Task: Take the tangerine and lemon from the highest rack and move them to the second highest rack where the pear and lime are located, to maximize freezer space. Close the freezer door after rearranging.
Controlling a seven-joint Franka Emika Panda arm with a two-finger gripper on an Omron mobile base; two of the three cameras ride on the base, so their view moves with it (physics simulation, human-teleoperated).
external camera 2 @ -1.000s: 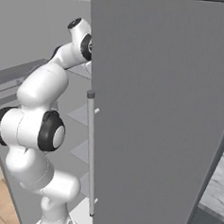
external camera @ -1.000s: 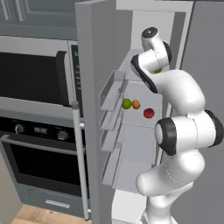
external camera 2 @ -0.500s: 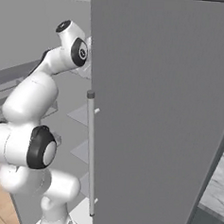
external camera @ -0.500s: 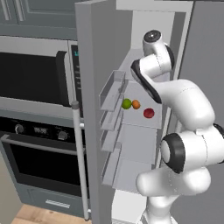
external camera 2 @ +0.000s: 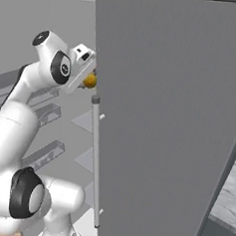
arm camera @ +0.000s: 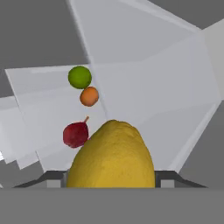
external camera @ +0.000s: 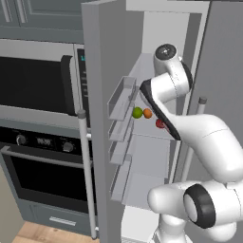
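My gripper (arm camera: 111,179) is shut on the yellow lemon (arm camera: 111,155), which bulks large at the bottom of the hand view. Below and beyond it the green lime (arm camera: 79,76), the orange tangerine (arm camera: 89,96) and the dark red pear (arm camera: 75,134) rest together on a pale rack (arm camera: 153,100). From the left base camera the lime (external camera: 137,112), tangerine (external camera: 147,113) and pear (external camera: 160,124) sit in a row inside the freezer (external camera: 166,28), partly behind my arm. The gripper (external camera 2: 88,73) with the lemon (external camera 2: 89,80) peeks out beside a grey slab.
The freezer door (external camera: 99,118) stands open to the left, with bins (external camera: 121,97) on its inner face and a bar handle (external camera: 85,175). Black-glass ovens (external camera: 38,142) lie left of it. A large grey slab (external camera 2: 175,119) with a bar handle (external camera 2: 94,163) stands to the right.
The arm has re-posed: the elbow swung out to the right and the wrist dropped slightly, with the lemon still held. Lime, tangerine and pear have stayed in place.
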